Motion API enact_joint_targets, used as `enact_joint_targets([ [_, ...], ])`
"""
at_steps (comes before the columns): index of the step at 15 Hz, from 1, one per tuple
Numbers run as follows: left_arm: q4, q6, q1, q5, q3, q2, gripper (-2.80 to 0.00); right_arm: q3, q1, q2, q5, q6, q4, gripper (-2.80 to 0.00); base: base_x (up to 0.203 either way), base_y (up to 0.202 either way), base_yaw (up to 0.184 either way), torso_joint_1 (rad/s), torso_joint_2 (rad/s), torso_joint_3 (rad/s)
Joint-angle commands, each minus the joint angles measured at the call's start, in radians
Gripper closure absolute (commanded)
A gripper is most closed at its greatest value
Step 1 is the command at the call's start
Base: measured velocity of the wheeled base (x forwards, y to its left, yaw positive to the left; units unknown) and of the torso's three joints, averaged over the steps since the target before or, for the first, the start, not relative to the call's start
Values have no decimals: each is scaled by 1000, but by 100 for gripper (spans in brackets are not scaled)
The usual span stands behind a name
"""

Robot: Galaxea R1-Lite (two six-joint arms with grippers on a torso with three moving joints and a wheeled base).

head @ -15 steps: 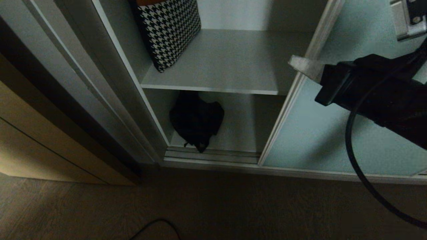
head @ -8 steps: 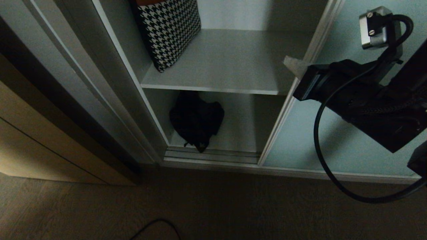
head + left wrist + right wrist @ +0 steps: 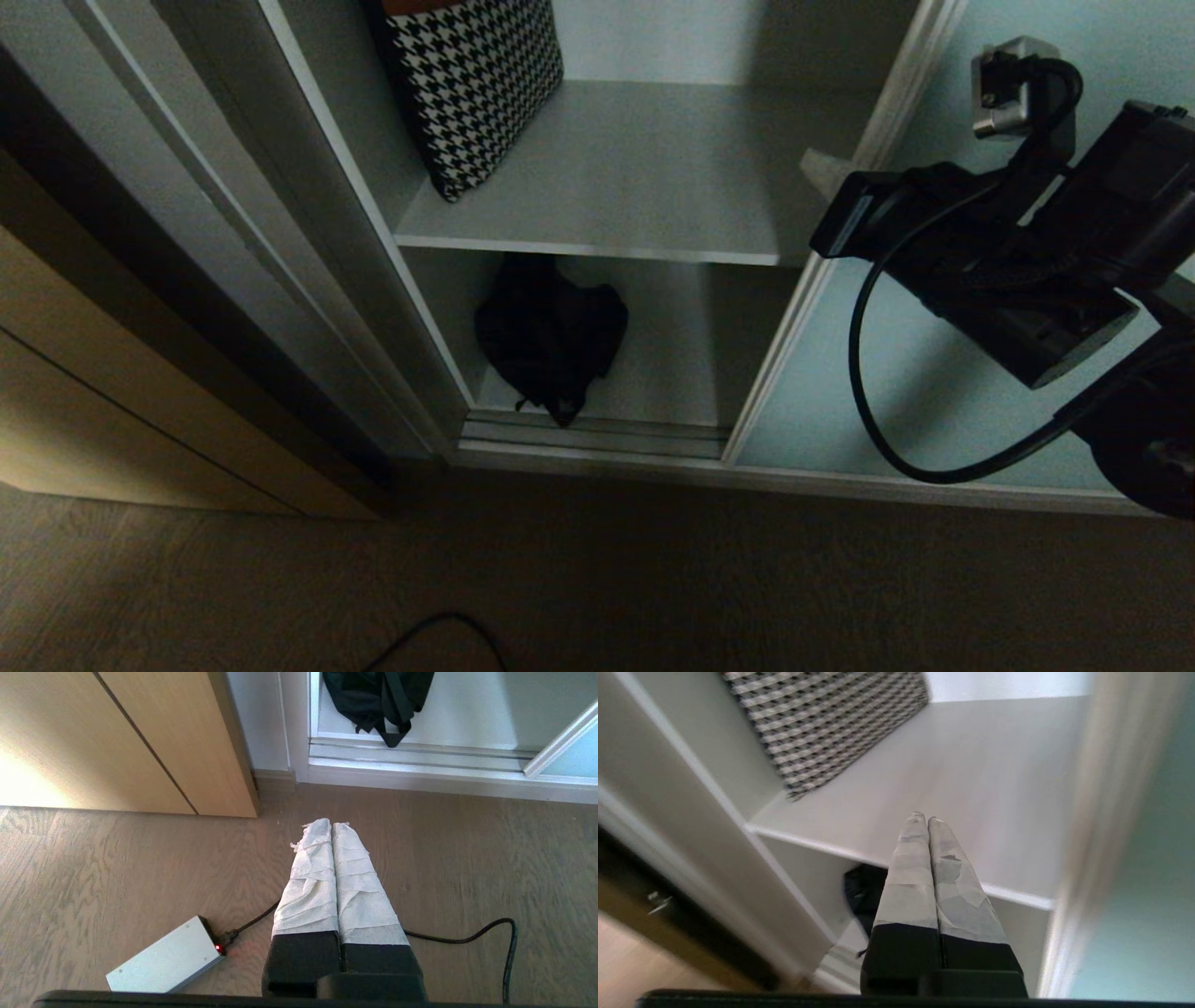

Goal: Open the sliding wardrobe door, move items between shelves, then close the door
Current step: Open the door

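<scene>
Risk first: my left gripper, fingers pressed together and holding nothing, hangs parked over the floor in front of the wardrobe, out of the job; a silver box and its cable lie on the floor under it, and if I drive or swing that arm low I could snag the cable. Beige cabinet sits at far left, no part in this. Next right, the opening: door track at the bottom, and the black bundle sits on the lower shelf against the left wall, its strap end hanging down to the track. I judge that strap could catch in the track when the door closes, or drag if I pinch only a strap and the bundle swings. The upper shelf overhangs the bundle, so coming in too high knocks the shelf edge. A houndstooth bag leans at the left of the upper shelf, taking part of the drop space; placing the bundle too far left could tip it. Right side: my right gripper, fingers together and empty, is up at upper-shelf level just beside the door frame, well above the bundle. The door is slid right, opening clear. Swinging left and down too fast, I could scrape the frame, and my own arm cable loops near the glass.
</scene>
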Motion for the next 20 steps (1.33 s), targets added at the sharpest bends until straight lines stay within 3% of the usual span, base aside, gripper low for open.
enact_joint_targets([
  [1,1,0,1,0,0,1,0,-5,-19,15,-1,0,-8,0,0,0,0,0,0,0],
  [12,0,0,0,0,0,1,0,-39,-152,38,7,7,-11,0,0,0,0,0,0,0],
  [20,1,0,1,0,0,1,0,52,-184,-71,13,14,-11,0,0,0,0,0,0,0],
])
